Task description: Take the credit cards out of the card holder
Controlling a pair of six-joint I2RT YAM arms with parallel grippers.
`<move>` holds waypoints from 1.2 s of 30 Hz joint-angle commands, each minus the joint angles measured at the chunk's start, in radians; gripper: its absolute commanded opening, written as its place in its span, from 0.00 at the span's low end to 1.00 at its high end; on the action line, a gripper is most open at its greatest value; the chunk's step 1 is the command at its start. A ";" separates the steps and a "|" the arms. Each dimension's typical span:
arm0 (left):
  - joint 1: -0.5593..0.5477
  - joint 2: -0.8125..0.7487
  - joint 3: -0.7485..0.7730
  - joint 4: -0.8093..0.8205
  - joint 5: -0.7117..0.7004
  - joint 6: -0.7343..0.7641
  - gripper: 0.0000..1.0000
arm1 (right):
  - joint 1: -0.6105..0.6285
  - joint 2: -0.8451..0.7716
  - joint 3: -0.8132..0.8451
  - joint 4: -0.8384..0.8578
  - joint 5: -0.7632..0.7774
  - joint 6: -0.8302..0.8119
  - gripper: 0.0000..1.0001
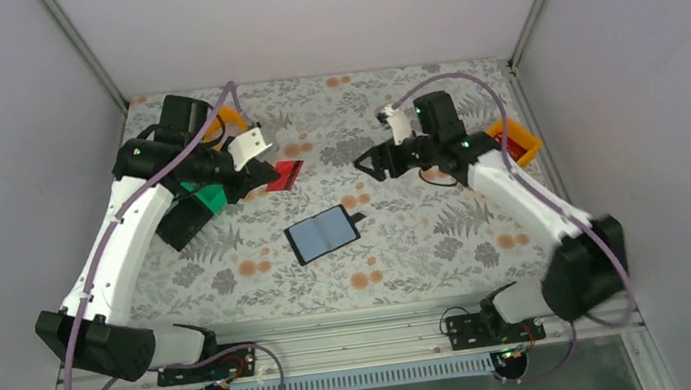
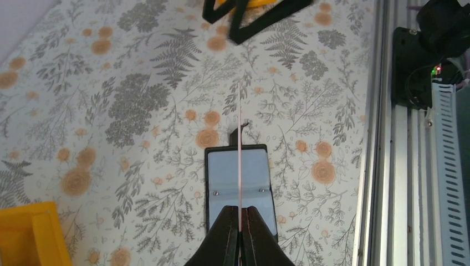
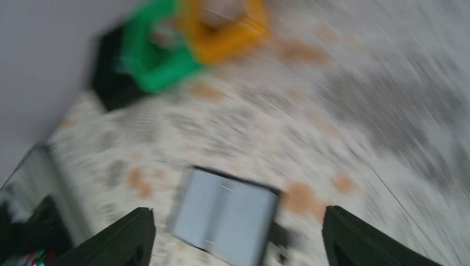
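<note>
The card holder (image 1: pixel 323 233) is lying open and flat on the flower-patterned counter (image 1: pixel 449 242), about midway between the left and right edges and somewhat closer to the near edge than to the far one. Its glossy bluish pockets are facing up, and its small black tab (image 1: pixel 358 218) is sticking out toward the right edge. Beyond it and left of centre, the left pincer (image 1: pixel 264 177) is hanging above the counter, pinching a red credit card (image 1: pixel 286 174) between closed fingers. In the left wrist view that card is showing edge-on as a thin pale line rising from the fingertips, with the holder lying behind it. Right of centre, well apart from the card, the right pincer (image 1: pixel 365 164) is hovering with its fingers (image 3: pixel 130 238) spread wide and nothing between them. Its own view is smearing badly, though the holder is showing on the counter below. Under the left arm, a green tray (image 1: pixel 205 195) and a black tray (image 1: pixel 186 224) are sitting together toward the left edge. One orange tray (image 1: pixel 231 119) is sitting nearer the far-left corner, and a second orange tray (image 1: pixel 518 142) is lying by the right edge.
</note>
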State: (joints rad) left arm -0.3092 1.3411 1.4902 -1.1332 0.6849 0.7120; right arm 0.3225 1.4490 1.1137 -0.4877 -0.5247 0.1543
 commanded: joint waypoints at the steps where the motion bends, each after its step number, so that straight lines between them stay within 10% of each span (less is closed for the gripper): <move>1: -0.022 0.023 0.072 -0.089 0.060 0.056 0.02 | 0.213 -0.242 0.040 0.119 -0.199 -0.217 0.81; 14: -0.137 -0.005 0.085 -0.133 0.122 0.067 0.02 | 0.428 -0.018 0.355 -0.099 -0.174 -0.431 0.67; 21: -0.142 0.012 0.094 -0.135 0.122 0.066 0.03 | 0.432 -0.024 0.329 -0.140 -0.161 -0.429 0.11; 24: -0.143 0.025 0.111 -0.151 0.144 0.073 0.06 | 0.426 -0.067 0.313 -0.101 -0.134 -0.392 0.04; 27: -0.134 0.001 0.121 -0.128 0.189 0.065 0.57 | 0.378 -0.153 0.265 0.055 -0.234 -0.297 0.04; 36: -0.119 -0.032 0.373 0.073 0.301 -0.137 0.64 | 0.430 -0.328 0.015 0.926 -0.256 0.168 0.04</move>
State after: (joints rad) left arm -0.4316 1.3312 1.7515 -1.1748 0.8345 0.6762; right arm 0.6956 1.1378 1.1767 0.0170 -0.7849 0.1257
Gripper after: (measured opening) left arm 0.645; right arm 0.045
